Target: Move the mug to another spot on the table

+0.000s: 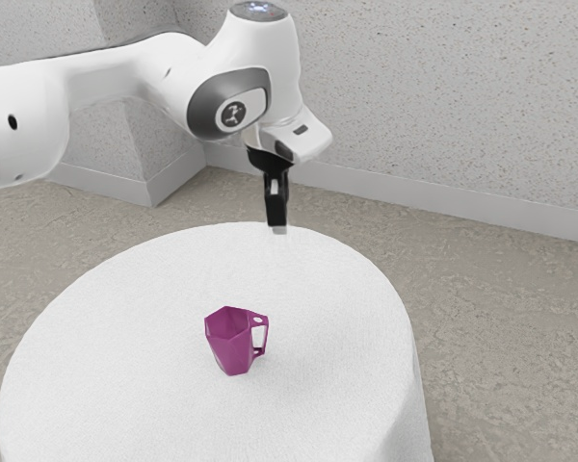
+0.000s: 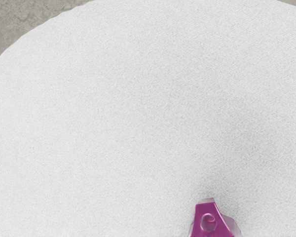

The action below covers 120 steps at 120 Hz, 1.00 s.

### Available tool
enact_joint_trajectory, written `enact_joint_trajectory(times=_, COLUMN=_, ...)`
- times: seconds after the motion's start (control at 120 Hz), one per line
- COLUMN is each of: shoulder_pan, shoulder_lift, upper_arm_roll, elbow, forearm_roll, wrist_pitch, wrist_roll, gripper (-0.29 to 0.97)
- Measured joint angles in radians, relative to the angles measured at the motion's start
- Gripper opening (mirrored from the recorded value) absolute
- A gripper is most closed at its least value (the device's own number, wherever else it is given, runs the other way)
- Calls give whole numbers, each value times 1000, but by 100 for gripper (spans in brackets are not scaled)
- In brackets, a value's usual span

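Mug (image 1: 235, 339) upright on round white table (image 1: 116, 318); gripper (image 1: 278, 226) aloft, well apart, holding nothing; opening indiscernible

Bright even light, faint shadow beside mug (image 2: 212, 223)

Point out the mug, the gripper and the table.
mug (image 1: 231, 342), exterior view, faceted purple body.
gripper (image 1: 278, 223), exterior view, its lower tip.
table (image 1: 116, 337), exterior view, bare white top.

The mug (image 1: 236, 339) is magenta, the tabletop (image 1: 106, 337) white and finely grained, the arm (image 1: 125, 77) white with a grey joint cap, the tool (image 1: 278, 225) black, the floor (image 1: 520, 318) mottled beige, the wall (image 1: 462, 87) speckled grey
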Motion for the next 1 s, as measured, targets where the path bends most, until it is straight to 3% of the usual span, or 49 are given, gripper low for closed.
enact_joint_trajectory(times=0.167, shoulder_pan=6, shoulder_lift=16, upper_arm_roll=11, elbow=-17, forearm_roll=1, wrist_pitch=-2, wrist_roll=4, gripper=66)
enact_joint_trajectory(times=0.433, shoulder_pan=26, shoulder_lift=134, upper_arm_roll=57, elbow=-64, forearm_roll=-9, wrist_pitch=-4, wrist_roll=6, gripper=68)
enact_joint_trajectory(times=1.0, shoulder_pan=71, shoulder_lift=320, upper_arm_roll=56, elbow=-79, forearm_roll=-160, wrist_pitch=42, wrist_roll=-14, gripper=68)
